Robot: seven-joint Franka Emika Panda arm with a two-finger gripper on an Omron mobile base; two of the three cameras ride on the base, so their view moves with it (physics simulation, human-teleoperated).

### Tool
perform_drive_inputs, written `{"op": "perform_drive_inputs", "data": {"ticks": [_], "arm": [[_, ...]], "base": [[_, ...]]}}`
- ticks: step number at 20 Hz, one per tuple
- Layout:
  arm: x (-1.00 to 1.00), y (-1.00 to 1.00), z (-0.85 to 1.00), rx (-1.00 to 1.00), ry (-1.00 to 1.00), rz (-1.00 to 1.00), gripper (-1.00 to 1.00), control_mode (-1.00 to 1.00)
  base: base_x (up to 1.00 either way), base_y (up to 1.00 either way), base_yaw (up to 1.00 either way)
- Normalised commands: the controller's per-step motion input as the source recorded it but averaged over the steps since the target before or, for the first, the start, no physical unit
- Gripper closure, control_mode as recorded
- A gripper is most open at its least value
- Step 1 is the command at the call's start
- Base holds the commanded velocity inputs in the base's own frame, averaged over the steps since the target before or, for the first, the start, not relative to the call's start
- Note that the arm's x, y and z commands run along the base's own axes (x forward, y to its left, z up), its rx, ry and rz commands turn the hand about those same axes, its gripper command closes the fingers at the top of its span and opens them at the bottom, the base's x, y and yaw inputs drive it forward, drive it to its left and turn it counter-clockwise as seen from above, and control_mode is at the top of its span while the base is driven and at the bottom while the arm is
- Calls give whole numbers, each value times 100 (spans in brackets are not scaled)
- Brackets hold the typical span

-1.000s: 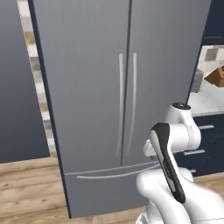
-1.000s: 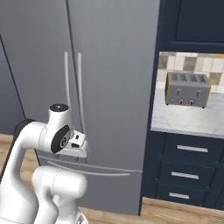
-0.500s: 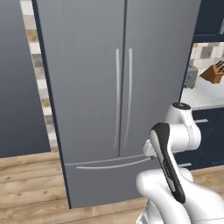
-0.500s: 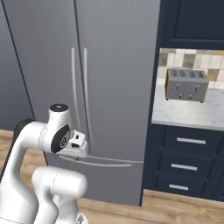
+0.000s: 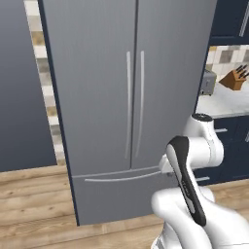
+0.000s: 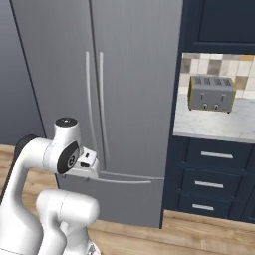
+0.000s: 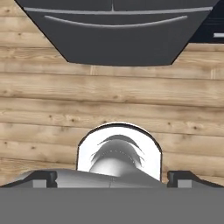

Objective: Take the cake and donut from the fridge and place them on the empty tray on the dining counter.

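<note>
I face the fridge, its doors shut, so cake and donut stay hidden inside; my gripper hangs spread and empty, folded low over the floor.

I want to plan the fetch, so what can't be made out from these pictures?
- Cake and donut: hidden by the shut doors of the fridge in both base views.
- Fridge top: cut off by the upper edge of both base views.
- Gripper: the hand view shows the wide-set tips at its bottom edge, nothing between them.
- Knife block: too small for detail.

The fridge looks like matt brushed grey metal; the floor is knotty wood planks.
</note>
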Motion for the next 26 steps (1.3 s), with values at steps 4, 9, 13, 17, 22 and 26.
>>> {"op": "perform_drive_inputs", "data": {"ticks": [4,9,13,17,22,26], "arm": [[0,39,12,0,-28,0,-100,-100],[15,41,5,0,-15,0,-100,-100],[38,19,12,0,-8,0,-100,-100],[34,3,20,1,-9,0,-100,-100],[23,0,46,0,-6,0,-100,-100],[25,16,52,0,-3,-1,-100,-100]], "base": [[0,0,0],[0,0,0],[0,0,0],[0,0,0],[0,0,0],[0,0,0]]}}
